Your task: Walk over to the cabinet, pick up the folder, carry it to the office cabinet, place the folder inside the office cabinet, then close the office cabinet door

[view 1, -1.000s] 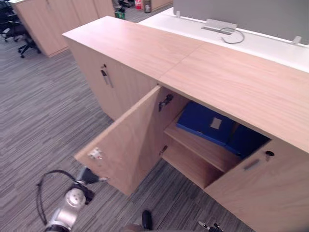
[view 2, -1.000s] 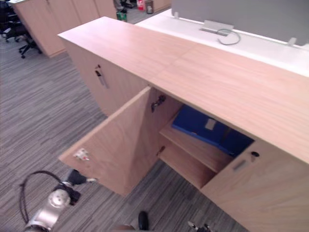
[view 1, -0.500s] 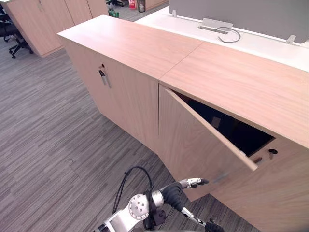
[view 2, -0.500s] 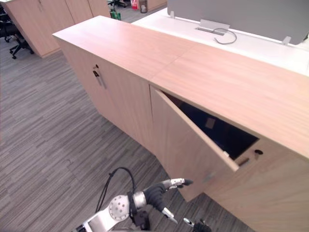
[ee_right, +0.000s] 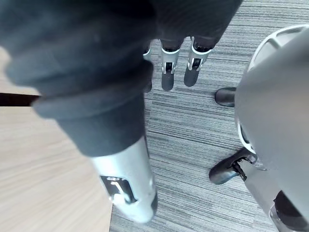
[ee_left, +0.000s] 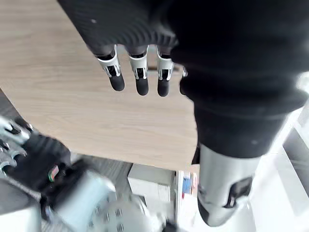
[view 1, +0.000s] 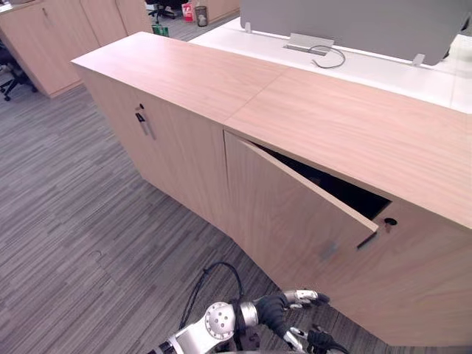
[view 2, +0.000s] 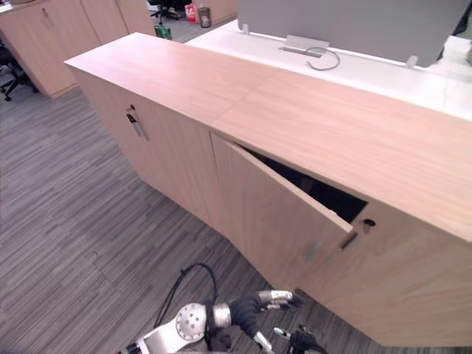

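**A:** Left eye view, biggest thing first. What have you got?

**B:** The office cabinet [view 1: 310,118], a long pale-wood unit on striped grey carpet [view 1: 74,243]. Behind it runs a white desk [view 1: 383,70] backed by a grey partition [view 1: 354,22].

**A:** And the office cabinet door [view 1: 287,214]?

**B:** Ajar. Its hinged side sits flush and its free edge is swung out a little. That leaves a dark wedge of gap along the top.

**A:** Where is the folder?

**B:** I cannot tell. The gap is too dark to show what lies behind the door. Neither hand holds it.

**A:** The hands, then.

**B:** The left hand [view 1: 291,301] is low before the door's bottom edge, fingers straight and aimed at the panel. Its wrist view puts the fingertips [ee_left: 141,87] close before the wood, but I cannot tell whether they touch. The right hand [ee_right: 167,72] hangs over the carpet, fingers loosely straight and empty.

**A:** Small things?

**B:** A handle [view 1: 141,122] on the neighbouring door, a round lock [view 1: 389,221] just beside the free edge, and a looped cable [view 1: 328,57] on the desk.
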Robot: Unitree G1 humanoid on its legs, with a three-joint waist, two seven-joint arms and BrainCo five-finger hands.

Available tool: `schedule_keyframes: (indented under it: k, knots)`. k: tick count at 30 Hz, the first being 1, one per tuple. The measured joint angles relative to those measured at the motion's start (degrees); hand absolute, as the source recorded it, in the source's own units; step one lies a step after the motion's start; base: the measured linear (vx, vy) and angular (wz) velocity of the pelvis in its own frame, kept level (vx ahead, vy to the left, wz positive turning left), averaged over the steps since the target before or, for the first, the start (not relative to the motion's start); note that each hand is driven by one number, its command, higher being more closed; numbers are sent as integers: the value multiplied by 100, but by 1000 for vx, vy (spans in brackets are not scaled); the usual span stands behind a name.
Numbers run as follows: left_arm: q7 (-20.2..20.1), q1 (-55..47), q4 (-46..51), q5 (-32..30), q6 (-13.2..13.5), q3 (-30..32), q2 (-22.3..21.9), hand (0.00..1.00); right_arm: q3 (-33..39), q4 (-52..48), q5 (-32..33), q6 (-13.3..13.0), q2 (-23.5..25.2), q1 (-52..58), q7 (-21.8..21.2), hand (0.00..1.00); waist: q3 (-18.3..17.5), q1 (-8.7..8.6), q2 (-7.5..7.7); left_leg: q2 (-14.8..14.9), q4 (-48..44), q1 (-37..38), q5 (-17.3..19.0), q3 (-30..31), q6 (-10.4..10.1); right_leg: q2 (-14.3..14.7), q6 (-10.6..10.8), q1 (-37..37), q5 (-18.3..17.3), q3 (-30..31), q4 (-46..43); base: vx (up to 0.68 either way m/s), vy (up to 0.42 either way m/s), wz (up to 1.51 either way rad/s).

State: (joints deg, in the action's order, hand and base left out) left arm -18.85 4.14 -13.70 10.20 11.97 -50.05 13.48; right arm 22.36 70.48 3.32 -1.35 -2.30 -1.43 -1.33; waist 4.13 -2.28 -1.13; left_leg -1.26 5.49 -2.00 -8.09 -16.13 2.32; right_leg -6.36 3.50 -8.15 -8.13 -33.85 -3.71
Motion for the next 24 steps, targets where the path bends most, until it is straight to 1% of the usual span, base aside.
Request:
schedule_keyframes:
  k: [1,2,3,4,5,6,7,8,9,10,11,12,13,14,15,16,17,18,19,20,21,22,23,24]
  knots:
    - [43,-7,-157,54,-18,209,-59,0,0,0,0,0,2,0,-13,0,1,1,2,10,0,8,4,-28,-5,6,-6,6,4,39,4,-45,12,-32]
    - [148,-57,-427,218,-53,717,-187,0,0,-1,1,3,2,8,-29,0,7,-1,11,44,0,16,20,-120,-26,25,-27,39,21,139,18,-44,11,-47]
    - [358,-142,-795,484,-66,1354,-337,0,4,-6,4,2,12,7,-32,0,3,8,23,89,-6,22,36,-266,-41,45,-43,91,43,279,35,-41,10,-47]
    - [399,-152,-892,521,-68,1466,-367,0,5,-8,5,2,16,8,-32,0,2,9,26,97,-5,27,41,-292,-47,48,-45,97,45,302,37,-27,7,-42]
    - [491,-169,-1181,612,-69,1753,-427,0,7,-8,4,3,17,12,-32,0,-3,13,54,119,-36,33,61,-364,-42,58,-52,118,50,382,37,-11,-1,-37]
    - [632,-200,-1640,638,-80,2093,-424,0,10,-7,27,2,34,16,-38,0,-2,27,95,180,-265,-25,203,-496,-46,65,-67,128,69,500,38,-9,-17,-45]
    - [671,-230,-1924,654,-105,2259,-396,0,15,-6,50,2,64,13,-51,0,28,29,155,267,-654,-165,417,-561,-55,70,-77,122,84,573,43,-15,-60,-56]
    - [693,-340,-2240,735,-180,2543,-331,0,54,-5,171,3,78,2,-75,0,47,46,195,457,-1320,-405,751,-677,-69,106,-92,114,96,716,46,-10,-73,-48]
    - [704,-432,-2360,789,-221,2718,-308,0,80,-5,238,3,75,2,-86,0,52,61,202,567,-1660,-511,915,-730,-85,139,-103,115,103,786,56,-1,-108,-69]
    - [755,-682,-2576,999,-308,3231,-328,0,134,-5,253,2,37,25,-89,0,61,121,202,848,-2454,-741,1206,-772,-67,231,-138,80,126,984,108,11,-80,-62]
    - [793,-754,-2666,1075,-312,3441,-347,0,137,-8,257,-1,10,53,-89,0,62,170,202,929,-2697,-813,1261,-731,-61,260,-150,74,135,1082,110,3,-86,-72]
    - [866,-833,-2871,1135,-310,3913,-441,0,147,-14,281,-11,-54,107,-99,0,73,227,199,985,-2999,-917,1280,-412,-70,282,-159,65,159,1218,107,-16,-55,-56]
    - [943,-879,-3087,1208,-294,4339,-538,0,252,-13,285,-14,-126,132,-122,0,107,286,168,945,-3143,-974,1290,32,-89,287,-164,45,183,1312,107,-32,-43,-50]
    - [980,-896,-3207,1223,-279,4509,-581,0,302,-17,286,-23,-153,125,-130,0,133,309,154,904,-3157,-1006,1351,268,-153,292,-169,37,196,1377,98,-34,5,-54]
    - [1065,-932,-3481,1233,-266,4875,-702,0,336,-22,288,-47,-247,135,-145,0,140,365,60,738,-2885,-924,1477,972,-341,324,-174,77,218,1542,63,-31,68,-53]
    - [1118,-958,-3604,1233,-261,5078,-765,0,345,-27,289,-55,-298,128,-147,0,142,370,-15,677,-2660,-837,1490,1330,-388,354,-164,119,232,1624,39,-16,112,-68]
    - [1255,-942,-4010,1238,-253,5556,-840,0,353,-80,295,-77,-323,118,-155,0,179,347,-70,552,-2151,-542,1348,1679,-622,333,-125,153,302,1813,59,-6,112,-48]
    - [1314,-943,-4140,1240,-247,5671,-845,0,349,-100,295,-83,-300,130,-173,0,191,350,-46,525,-2022,-464,1293,1673,-614,290,-99,209,335,1876,81,-27,129,-52]
    - [1378,-945,-4355,1261,-231,5927,-874,0,329,-117,297,-86,-245,131,-196,0,216,328,8,518,-1881,-388,1257,1522,-566,227,-84,249,370,2002,100,-49,135,-58]
    - [1416,-1031,-4485,1311,-238,6180,-931,0,286,-150,293,-93,-152,137,-198,0,207,354,46,515,-1717,-267,1225,1302,-524,197,-61,277,411,2180,111,-59,130,-67]
    - [1423,-1094,-4543,1310,-249,6286,-966,0,232,-183,278,-93,-103,156,-200,0,200,364,58,504,-1631,-182,1207,1207,-509,176,-47,283,434,2268,122,-31,120,-77]
    - [1425,-1224,-4602,1363,-269,6457,-1036,0,91,-277,266,-97,5,226,-208,0,139,372,81,466,-1425,-31,1154,1041,-484,104,-14,302,466,2437,149,-15,120,-57]
    - [1432,-1252,-4658,1364,-281,6541,-1059,0,48,-357,249,-100,65,337,-234,0,34,364,82,416,-1236,46,1093,967,-480,69,4,333,476,2481,171,18,140,-47]
    - [1425,-1346,-4667,1362,-306,6566,-1121,0,15,-408,260,-108,76,463,-260,0,-142,330,91,325,-884,207,947,902,-450,14,47,331,503,2484,255,48,114,-21]
